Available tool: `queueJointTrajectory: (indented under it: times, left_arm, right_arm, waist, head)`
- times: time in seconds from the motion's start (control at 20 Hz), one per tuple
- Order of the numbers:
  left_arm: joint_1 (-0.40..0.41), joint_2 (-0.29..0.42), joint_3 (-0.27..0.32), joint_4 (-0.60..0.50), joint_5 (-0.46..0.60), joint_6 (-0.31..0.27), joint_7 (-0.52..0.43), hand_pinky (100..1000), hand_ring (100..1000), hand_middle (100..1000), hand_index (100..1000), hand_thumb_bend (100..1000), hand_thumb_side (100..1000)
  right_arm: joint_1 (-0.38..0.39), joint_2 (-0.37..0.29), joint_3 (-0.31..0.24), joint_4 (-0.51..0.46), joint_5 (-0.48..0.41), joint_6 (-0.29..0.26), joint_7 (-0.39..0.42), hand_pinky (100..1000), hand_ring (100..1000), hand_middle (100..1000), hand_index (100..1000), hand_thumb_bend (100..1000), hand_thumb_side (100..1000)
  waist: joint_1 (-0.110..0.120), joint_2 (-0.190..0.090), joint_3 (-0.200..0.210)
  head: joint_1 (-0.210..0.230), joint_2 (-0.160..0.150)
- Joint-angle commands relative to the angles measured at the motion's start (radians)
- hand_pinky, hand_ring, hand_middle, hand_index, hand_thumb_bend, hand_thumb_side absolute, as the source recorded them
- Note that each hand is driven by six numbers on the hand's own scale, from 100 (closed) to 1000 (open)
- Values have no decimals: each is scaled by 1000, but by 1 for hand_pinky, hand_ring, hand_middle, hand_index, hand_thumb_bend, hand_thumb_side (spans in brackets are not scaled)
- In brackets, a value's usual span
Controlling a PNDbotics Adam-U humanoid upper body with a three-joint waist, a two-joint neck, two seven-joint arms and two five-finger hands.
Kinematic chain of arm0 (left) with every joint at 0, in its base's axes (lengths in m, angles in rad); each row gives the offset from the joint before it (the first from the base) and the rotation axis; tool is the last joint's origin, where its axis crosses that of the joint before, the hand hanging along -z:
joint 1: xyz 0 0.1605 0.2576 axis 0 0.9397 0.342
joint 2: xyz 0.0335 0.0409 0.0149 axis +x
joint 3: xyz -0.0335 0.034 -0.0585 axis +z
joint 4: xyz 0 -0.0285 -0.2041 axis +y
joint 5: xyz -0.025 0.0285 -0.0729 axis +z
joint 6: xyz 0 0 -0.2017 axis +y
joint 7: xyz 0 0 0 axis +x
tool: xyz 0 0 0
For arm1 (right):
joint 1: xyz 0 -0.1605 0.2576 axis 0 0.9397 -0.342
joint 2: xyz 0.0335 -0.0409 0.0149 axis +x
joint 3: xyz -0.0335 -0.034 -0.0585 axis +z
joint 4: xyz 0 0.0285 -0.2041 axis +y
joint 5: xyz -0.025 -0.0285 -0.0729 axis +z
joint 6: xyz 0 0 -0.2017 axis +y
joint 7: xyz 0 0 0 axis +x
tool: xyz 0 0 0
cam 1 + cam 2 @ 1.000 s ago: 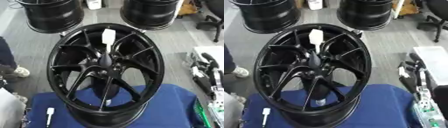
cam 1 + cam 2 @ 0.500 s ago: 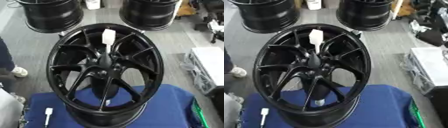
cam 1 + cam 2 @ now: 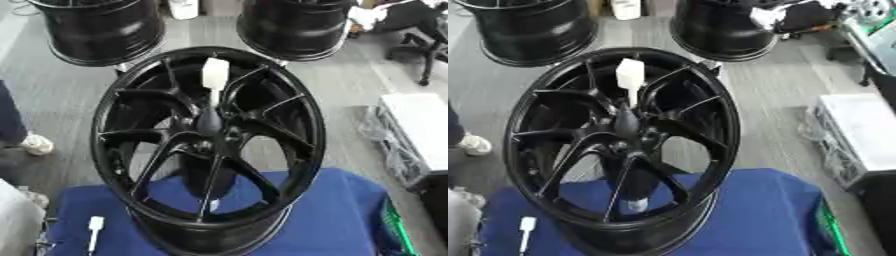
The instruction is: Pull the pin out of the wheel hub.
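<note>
**Pin in the hub, our left hand out of view**

We see our right hand at the top right, but our left hand in neither view, so we cannot tell how its fingers stand.

The wheel stands tilted on a blue cloth, its black rim filling the middle of the view. The pin, with a white head, rises from the hub at the centre of the spokes and points up and away from us. The space above the pin's head and to both sides of the rim is open. Gaps between the spokes show the cloth and floor behind.

A second small white pin lies on the cloth at the lower left, just beside the rim's base and apart from it.

Beyond the cloth lies grey floor. Two more black wheels stand at the far edge, well apart from ours. A white box sits to the right.
</note>
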Motion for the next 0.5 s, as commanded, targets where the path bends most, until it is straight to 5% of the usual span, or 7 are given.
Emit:
queueJointTrajectory:
  times: [0.05, 0.5]
  left_arm:
    - [-8, 27, -3, -15, -5, -3, -5, 642, 587, 609, 694, 542, 609]
    - [-13, 22, -12, -11, -3, -6, -15, 642, 587, 609, 694, 540, 610]
  right_arm:
    - [-72, 63, 11, 115, 49, -14, 58, 801, 843, 947, 933, 100, 267]
    - [-181, 238, -18, 370, 207, -66, 96, 802, 851, 947, 933, 100, 425]
  waist:
    - [2, -5, 6]
    - [10, 2, 27]
  head:
    - [-11, -2]
    - [-52, -2]
